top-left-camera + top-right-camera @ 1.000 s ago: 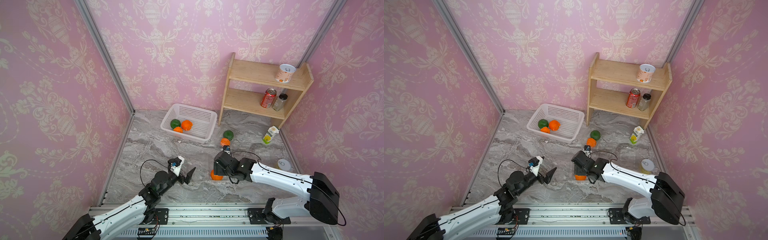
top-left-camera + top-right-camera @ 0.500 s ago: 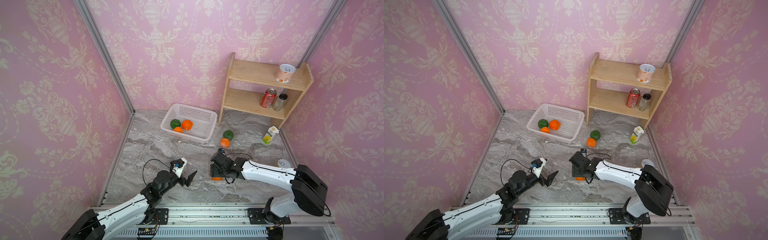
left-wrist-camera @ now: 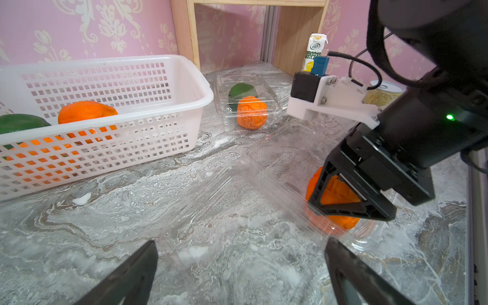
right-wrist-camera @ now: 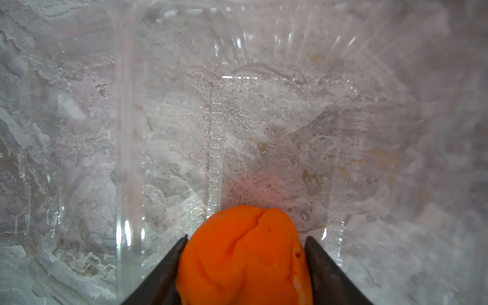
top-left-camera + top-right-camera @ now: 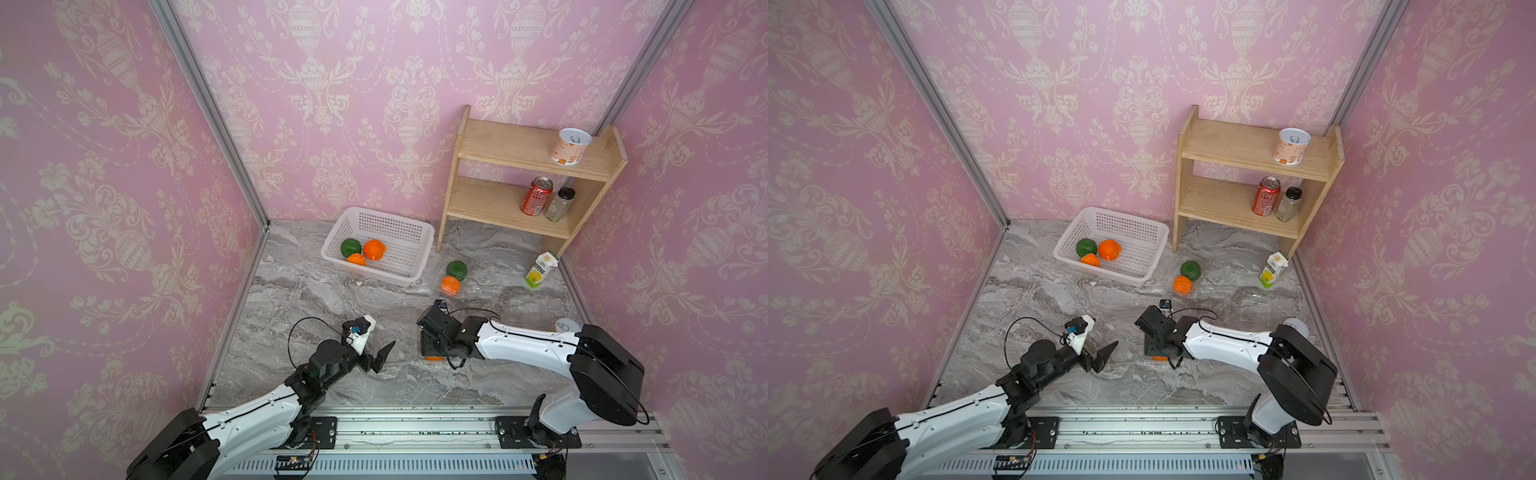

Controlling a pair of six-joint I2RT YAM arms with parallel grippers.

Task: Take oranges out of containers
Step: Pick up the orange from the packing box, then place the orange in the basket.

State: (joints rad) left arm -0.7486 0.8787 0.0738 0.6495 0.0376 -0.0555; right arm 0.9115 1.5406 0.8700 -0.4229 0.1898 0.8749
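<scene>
Orange (image 4: 245,264) lying in an open clear box (image 4: 264,105), lower centre in both top views, where the right gripper (image 4: 246,237) presses its fingers against both sides, apparently to lift the orange out. Just left, the left gripper (image 3: 240,244) gapes empty, perhaps to steady the box.

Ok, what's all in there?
clamshell boxes: three, clear, on table.
oranges: six, four orange, two green; three in basket, two in far box, one in near box.
basket: one, white, left of shelf.
shelf: one, wooden, back right.
drink can: one, red, lower shelf.
jar: one, black-lidded, beside can.
tins: two, silver-topped; one top shelf, one table's right edge.
carton: one, white-yellow, by shelf.
left tool: one, black, open, empty.
right tool: one, black, gripping near box's orange.
</scene>
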